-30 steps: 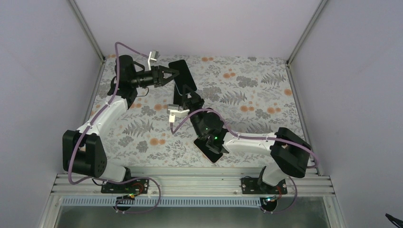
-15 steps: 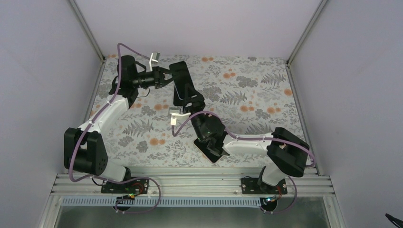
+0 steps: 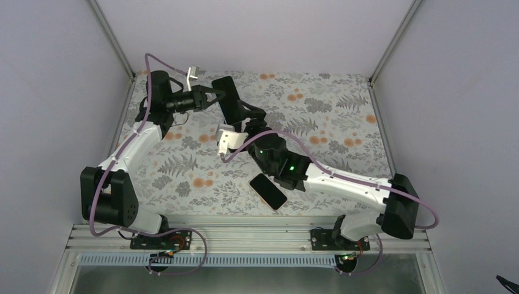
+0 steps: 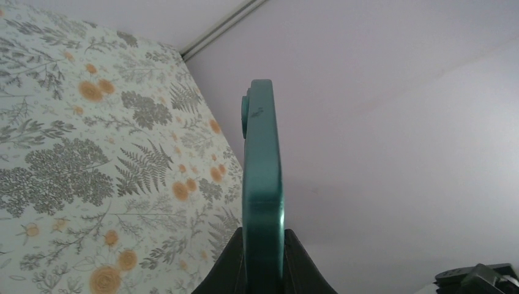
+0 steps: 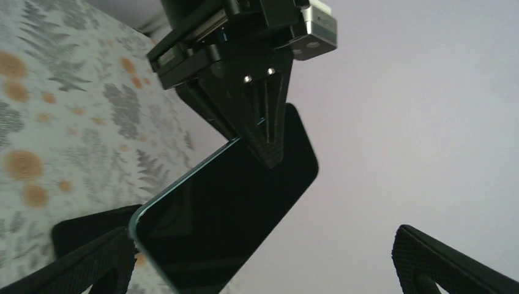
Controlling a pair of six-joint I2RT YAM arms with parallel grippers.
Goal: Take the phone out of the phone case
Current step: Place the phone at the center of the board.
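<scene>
A phone with a dark screen and a teal rim hangs above the back of the table. My left gripper is shut on its edge. In the left wrist view the teal edge stands upright between my left gripper's dark fingers. The right wrist view shows the screen tilted, pinched by the left gripper's finger. My right gripper is open just in front of the phone, and its fingers stand wide apart, touching nothing. I cannot tell whether the teal rim is the phone case.
A flat black rectangle lies on the floral cloth near the front edge, under the right arm. Pale walls and metal posts close in the table on three sides.
My right gripper has opened and let go of the phone's lower end, and the arm has turned, uncovering the black rectangle. My left gripper has closed on the phone's edge.
</scene>
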